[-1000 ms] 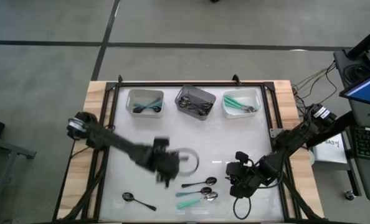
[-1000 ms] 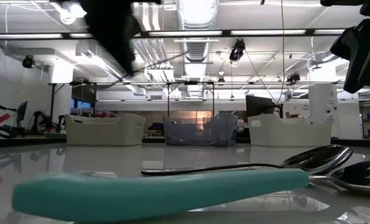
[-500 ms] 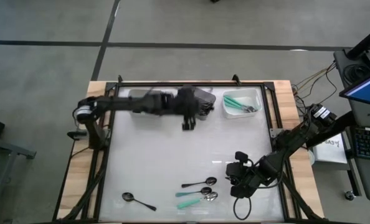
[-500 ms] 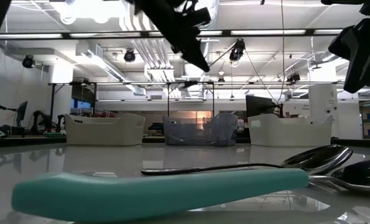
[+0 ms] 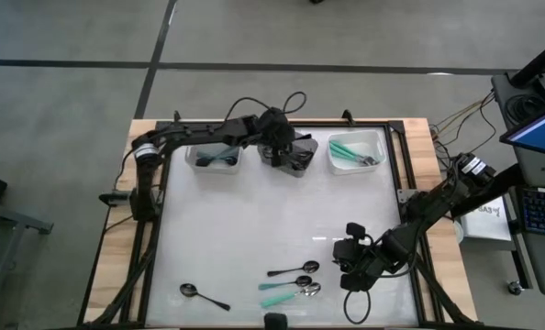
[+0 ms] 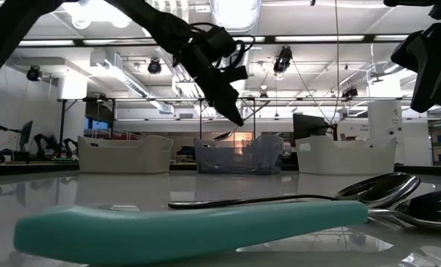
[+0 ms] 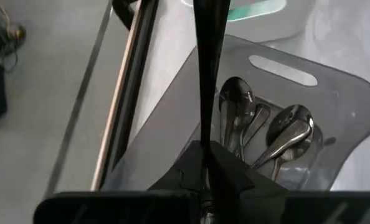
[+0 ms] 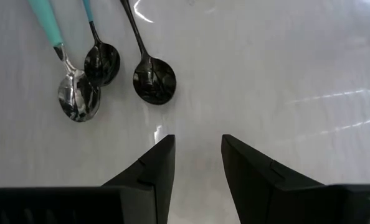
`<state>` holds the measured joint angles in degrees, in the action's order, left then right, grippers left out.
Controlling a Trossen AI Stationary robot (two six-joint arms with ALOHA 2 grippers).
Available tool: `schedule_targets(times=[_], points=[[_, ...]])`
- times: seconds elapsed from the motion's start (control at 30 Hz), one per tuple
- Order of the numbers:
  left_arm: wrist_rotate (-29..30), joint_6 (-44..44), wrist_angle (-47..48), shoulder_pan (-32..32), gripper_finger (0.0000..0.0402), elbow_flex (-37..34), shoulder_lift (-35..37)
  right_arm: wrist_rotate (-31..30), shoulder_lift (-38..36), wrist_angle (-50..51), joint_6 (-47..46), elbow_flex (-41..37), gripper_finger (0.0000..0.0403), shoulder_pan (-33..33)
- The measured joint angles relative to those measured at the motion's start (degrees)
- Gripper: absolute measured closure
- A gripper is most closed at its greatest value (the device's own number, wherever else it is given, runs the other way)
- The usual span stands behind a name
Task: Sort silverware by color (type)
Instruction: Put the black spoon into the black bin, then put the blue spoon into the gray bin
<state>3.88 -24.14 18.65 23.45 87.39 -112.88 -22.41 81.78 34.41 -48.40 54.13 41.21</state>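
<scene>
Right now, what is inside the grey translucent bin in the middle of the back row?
The grey translucent middle bin holds several glossy dark spoons lying together. The left gripper's shut fingers and the black spoon handle they hold cover part of it, so the full count is unclear.

Glossy black spoon [image 8: 152,79]; teal plastic-handled spoon [image 6: 206,222].

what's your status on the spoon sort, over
Left pincer shut on black spoon over grey bin. Right pincer open, waiting near table spoons. Nothing in the way.

Three small bins [image 5: 357,165] line the white table's [image 5: 254,229] far edge.
</scene>
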Motion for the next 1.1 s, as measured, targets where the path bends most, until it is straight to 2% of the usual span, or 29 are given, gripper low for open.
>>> schedule_targets(times=[0.17, 0.47, 0.53, 0.63, 0.7, 0.77, 1.1], points=[[0.1, 2.6, -0.1, 0.1, 0.0379, 0.0, -1.9, 0.1, 0.0, 0.0, 0.1, 0.0, 0.028, 0.0], [-0.5, 5.3, 0.0, -0.2, 0.031, 0.2, -1.9, 0.1, 0.0, 0.0, 0.5, 0.0, 0.028, 0.0], [-6.2, 6.5, 0.9, -0.7, 0.0304, 1.0, -1.1, 0.1, 0.0, 0.0, 0.5, 0.0, 0.028, 0.0], [-22.8, 9.4, 0.9, -2.6, 0.0306, 2.7, -0.5, 0.1, 0.0, 0.0, 0.5, 0.0, 0.028, 0.0], [-30.0, 12.9, 0.9, -4.9, 0.031, 4.0, -0.5, 0.1, 0.0, 0.0, 0.4, 0.0, 0.028, 0.0], [-32.2, 16.0, 0.9, -7.6, 0.0313, 4.7, -0.5, 0.1, 0.0, 0.0, 0.4, 0.0, 0.028, 0.0], [-32.1, 19.3, 5.3, -26.0, 0.0315, 4.4, -1.0, 0.2, 0.0, 0.1, -1.2, 0.0, 0.028, 0.0]])
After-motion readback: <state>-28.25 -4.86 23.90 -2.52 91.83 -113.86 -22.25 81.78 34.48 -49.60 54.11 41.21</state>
